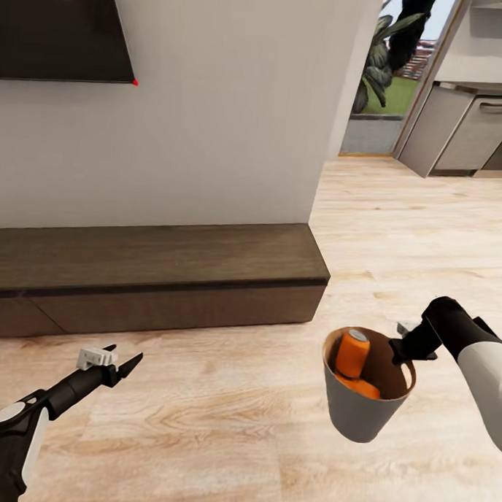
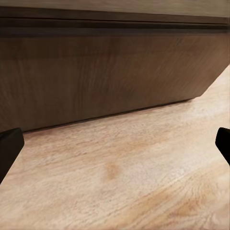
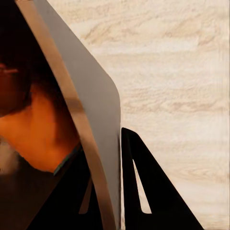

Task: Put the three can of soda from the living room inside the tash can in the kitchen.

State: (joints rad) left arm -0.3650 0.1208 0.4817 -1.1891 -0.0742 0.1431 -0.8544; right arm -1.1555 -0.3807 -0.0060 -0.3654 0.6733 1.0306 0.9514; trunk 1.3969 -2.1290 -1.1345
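Inside the tash can point(image 1: 361, 413), soda cans point(image 1: 351, 355) overlap, count unclear.

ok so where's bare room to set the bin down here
Free: the wood floor between the left hand and the held bin, and the low bench top. Crowded: inside the bin, orange cans fill it, the right hand clamping its rim.

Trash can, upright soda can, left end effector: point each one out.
trash can point(image 1: 357, 416), head view, grey outer wall.
upright soda can point(image 1: 351, 355), head view, orange side.
left end effector point(image 1: 123, 361), head view, between its fingertips.
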